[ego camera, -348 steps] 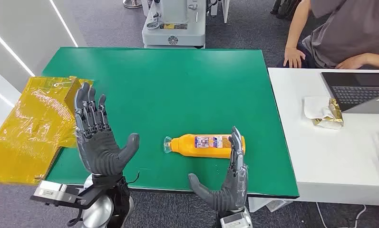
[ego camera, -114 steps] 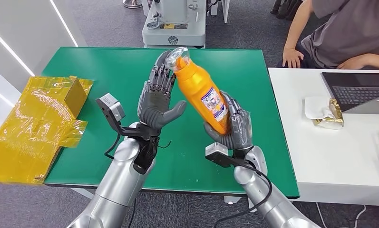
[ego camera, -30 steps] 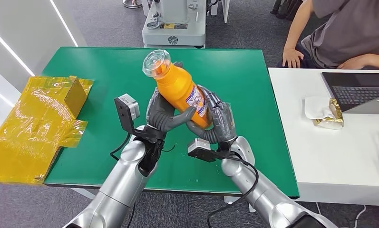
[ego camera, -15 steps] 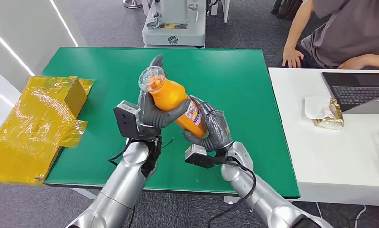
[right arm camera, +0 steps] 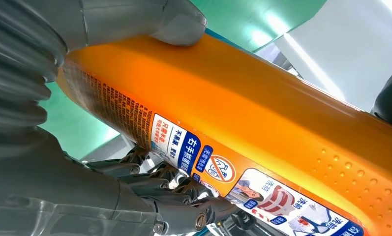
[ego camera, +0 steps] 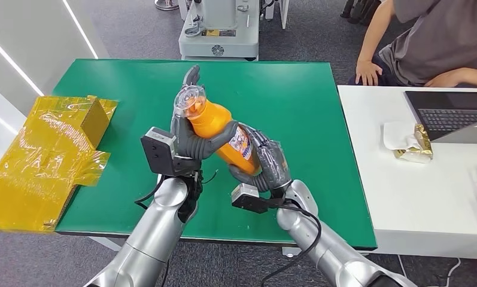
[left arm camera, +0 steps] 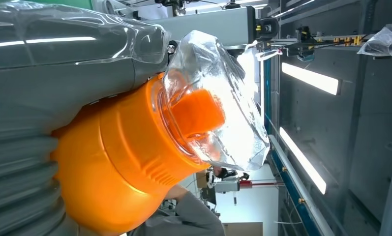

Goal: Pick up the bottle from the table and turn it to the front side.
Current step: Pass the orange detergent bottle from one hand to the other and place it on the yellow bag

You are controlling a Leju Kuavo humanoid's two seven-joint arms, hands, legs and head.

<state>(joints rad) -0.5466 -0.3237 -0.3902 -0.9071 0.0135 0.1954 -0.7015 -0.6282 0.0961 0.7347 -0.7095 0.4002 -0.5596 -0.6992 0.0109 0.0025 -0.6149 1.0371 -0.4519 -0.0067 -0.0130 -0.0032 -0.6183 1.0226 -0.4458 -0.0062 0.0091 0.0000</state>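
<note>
An orange bottle with a clear cap is held above the green table, tilted with its cap toward the far left. My left hand grips its upper part below the cap, thumb across the front. My right hand grips the lower part, where the printed label shows. In the left wrist view the orange shoulder and clear cap sit against the grey hand. The right wrist view has the bottle's labelled side under the thumb.
A yellow plastic-wrapped box lies over the table's left edge. A white desk at the right carries a laptop and a wrapped packet. A seated person is at the far right, a grey machine base behind the table.
Both hands now hold the bottle up off the table, tilted with its cap up and to the left. The left hand has closed higher up near the cap. The label has turned more toward the right hand.
</note>
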